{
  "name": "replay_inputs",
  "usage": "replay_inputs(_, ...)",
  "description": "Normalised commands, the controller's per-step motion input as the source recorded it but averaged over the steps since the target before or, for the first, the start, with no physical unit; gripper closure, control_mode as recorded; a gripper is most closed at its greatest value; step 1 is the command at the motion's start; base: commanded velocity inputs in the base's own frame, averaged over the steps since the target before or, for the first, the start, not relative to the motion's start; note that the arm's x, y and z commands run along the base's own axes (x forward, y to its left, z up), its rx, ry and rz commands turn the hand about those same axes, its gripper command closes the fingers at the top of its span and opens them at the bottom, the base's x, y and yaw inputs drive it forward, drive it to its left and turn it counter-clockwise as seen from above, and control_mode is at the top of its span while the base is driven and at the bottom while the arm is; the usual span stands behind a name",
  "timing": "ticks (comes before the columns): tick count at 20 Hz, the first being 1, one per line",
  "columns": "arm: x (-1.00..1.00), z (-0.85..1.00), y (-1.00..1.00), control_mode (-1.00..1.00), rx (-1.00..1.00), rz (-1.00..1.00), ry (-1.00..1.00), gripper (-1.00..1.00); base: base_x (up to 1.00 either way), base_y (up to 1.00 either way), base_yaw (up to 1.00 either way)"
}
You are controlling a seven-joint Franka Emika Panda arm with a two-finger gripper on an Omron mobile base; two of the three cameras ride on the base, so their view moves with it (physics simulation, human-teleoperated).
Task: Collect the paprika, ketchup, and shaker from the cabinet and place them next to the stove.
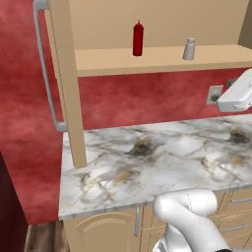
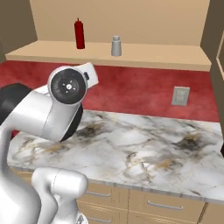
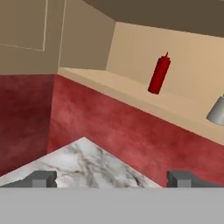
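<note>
The ketchup (image 1: 138, 38) (image 2: 79, 34) (image 3: 159, 74), a slim red bottle, stands upright on the shelf of the cabinet (image 1: 162, 60) (image 2: 166, 54). To its right, a little apart, sits the small grey shaker (image 1: 189, 49) (image 2: 116, 46) (image 3: 216, 110). The paprika and the stove are out of view. My gripper (image 3: 112, 179) is open with nothing between its fingertips (image 3: 43, 178). It hangs over the marble counter, below and short of the shelf, facing the ketchup.
The cabinet's left door (image 1: 66, 83) stands open over the counter's left end, with a long grey bar handle (image 1: 45, 74). The marble counter (image 1: 147, 162) (image 2: 144, 148) runs below, with drawers under it. A wall outlet (image 1: 214, 93) (image 2: 180, 95) sits on the red backsplash.
</note>
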Motion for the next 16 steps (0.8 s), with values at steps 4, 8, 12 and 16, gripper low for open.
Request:
replay_inputs(4, 0.16, 0.46, 0.11, -1.0, 0.02, -0.03, 0.0, -1.0, 0.0, 0.0, 0.0)
replay_inputs(8, 0.19, 0.14, 0.39, -1.0, 0.0, -0.11, -0.01, -1.0, 0.0, 0.0, 0.0)
replay_inputs(12, 0.11, 0.05, 0.35, -1.0, 0.0, -0.17, -0.05, -1.0, 0.0, 0.0, 0.0)
replay_inputs(16, 0.0, 0.06, 0.1, -1.0, 0.0, -0.21, -0.09, -1.0, 0.0, 0.0, 0.0)
